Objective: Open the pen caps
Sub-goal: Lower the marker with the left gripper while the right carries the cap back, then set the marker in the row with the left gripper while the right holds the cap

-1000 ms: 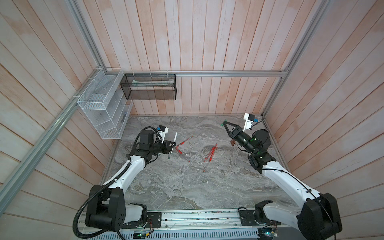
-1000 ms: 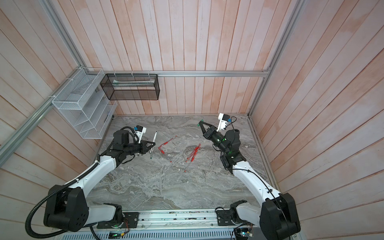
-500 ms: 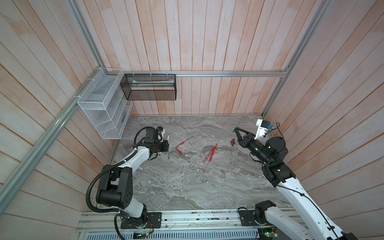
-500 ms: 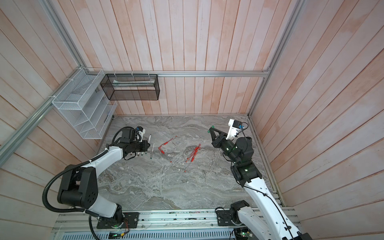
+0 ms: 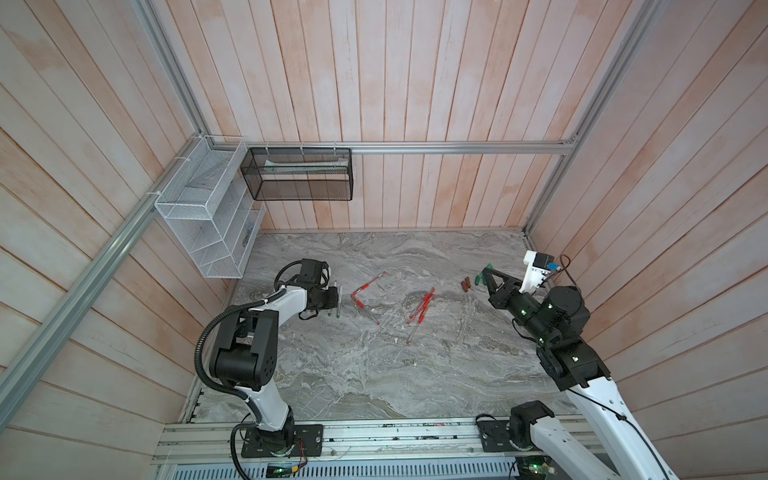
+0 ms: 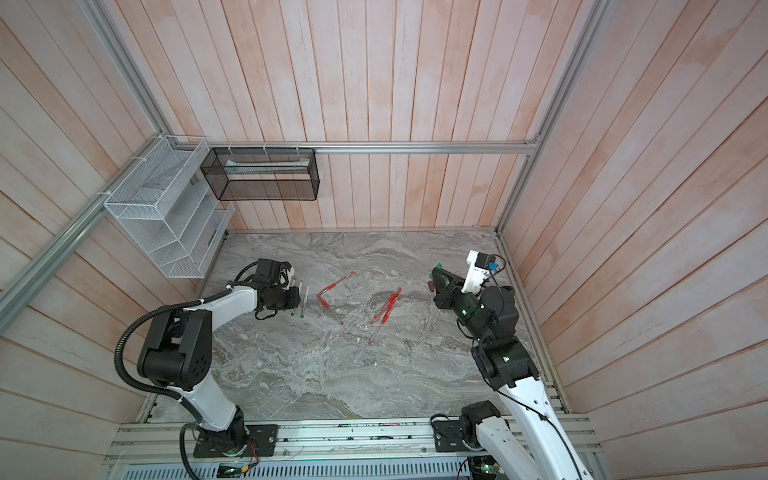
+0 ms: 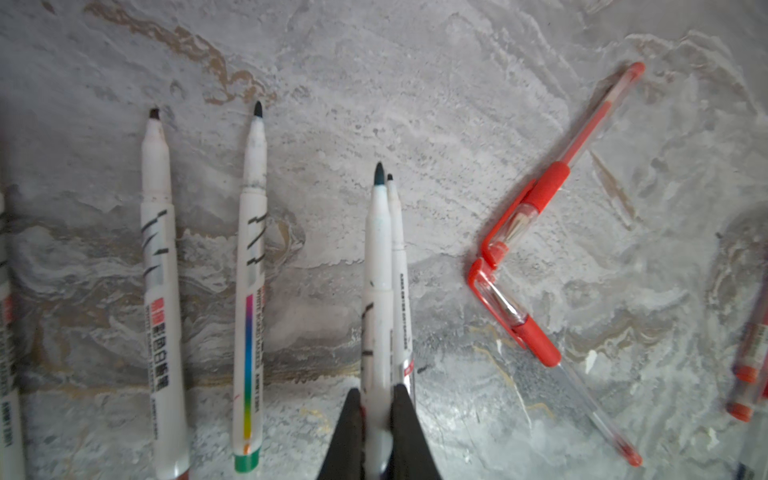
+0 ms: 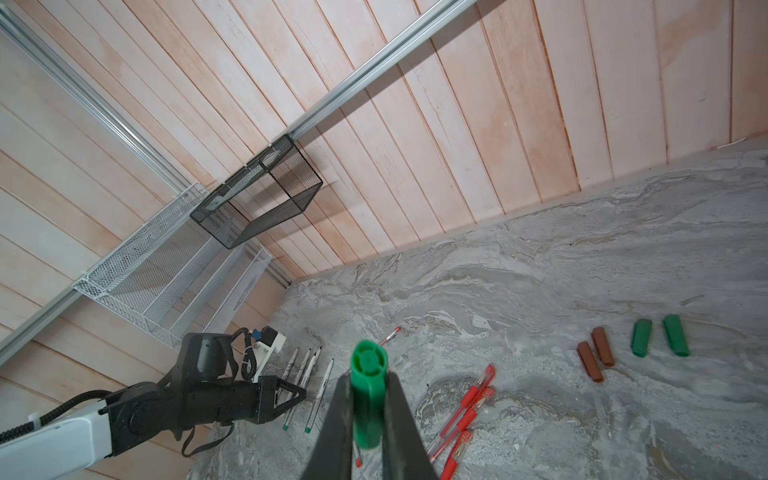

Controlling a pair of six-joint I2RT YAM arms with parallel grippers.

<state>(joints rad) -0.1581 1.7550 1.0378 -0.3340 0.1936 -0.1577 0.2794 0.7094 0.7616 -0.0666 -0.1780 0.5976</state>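
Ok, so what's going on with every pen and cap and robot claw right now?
left gripper: shut on the held marker.
held marker: cap off, tip bare.
loose markers: lying flat, uncapped.
right gripper: shut on the held green cap.
held green cap: off its pen, up in the air.
brown caps: off, lying loose.
loose green caps: off, lying loose.
red pen caps: still on the two V-shaped pens.

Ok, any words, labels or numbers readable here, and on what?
None reads cleanly.
Red-block marker: red logo, Chinese characters, small Latin print; all blurred.
Rainbow-stripe marker: print beside the stripe; blurred.
Held marker in the left gripper: black dashes only.
Marker beside it: black print line; too small.
Red pens, green cap: no print seen.
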